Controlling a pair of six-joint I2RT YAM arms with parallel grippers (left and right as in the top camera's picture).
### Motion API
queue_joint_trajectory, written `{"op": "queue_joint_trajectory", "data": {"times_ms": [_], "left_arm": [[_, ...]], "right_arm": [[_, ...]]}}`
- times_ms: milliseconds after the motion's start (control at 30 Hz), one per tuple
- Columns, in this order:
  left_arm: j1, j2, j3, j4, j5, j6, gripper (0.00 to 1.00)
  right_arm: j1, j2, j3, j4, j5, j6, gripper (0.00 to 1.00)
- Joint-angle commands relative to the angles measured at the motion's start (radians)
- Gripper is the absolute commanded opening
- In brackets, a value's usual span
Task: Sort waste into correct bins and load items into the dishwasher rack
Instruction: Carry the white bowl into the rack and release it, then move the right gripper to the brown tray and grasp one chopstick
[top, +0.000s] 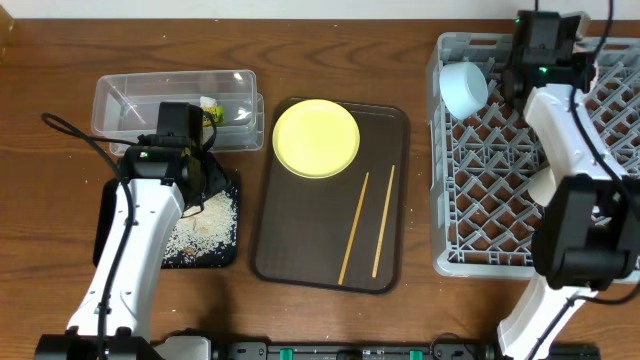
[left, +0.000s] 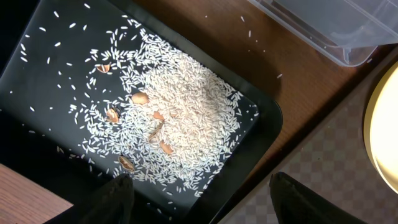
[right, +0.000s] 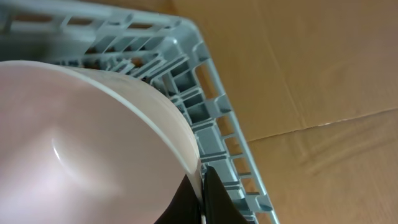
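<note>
My right claw (right: 202, 180) clenches the bowl (right: 74, 137) rim, seating it in the rack (right: 211, 118) at two o'clock. Left claw (left: 200, 183) hangs released

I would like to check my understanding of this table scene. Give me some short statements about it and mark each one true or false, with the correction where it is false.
1. The right gripper is shut on the rim of a bowl, at a corner of the rack. True.
2. The chopsticks lie in the rack. False: they lie on the brown tray, beside the plate.
3. Rice lies in the black tray. True.
4. The left gripper holds the wrapper. False: it is open and empty above the black tray; the wrapper lies in the clear container.
5. The plate is on the brown tray. True.
</note>
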Motion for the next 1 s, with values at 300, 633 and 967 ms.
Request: {"op": "queue_joint_trajectory", "data": {"times_ms": [300,633,967], "left_arm": [[0.005,0.005,0.008,-0.003,-0.019,-0.009,0.73],[0.005,0.005,0.008,-0.002,-0.019,-0.009,0.73],[0.005,0.005,0.008,-0.002,-0.02,-0.009,0.73]], "right_arm": [[0.086,0.04,0.01,-0.07,0.002,0.0,0.01],[0.141,0.04,0.01,-0.358,-0.261,0.261,0.06],[0.141,-0.028,0.011,-0.477,-0.474,0.346,0.44]]}}
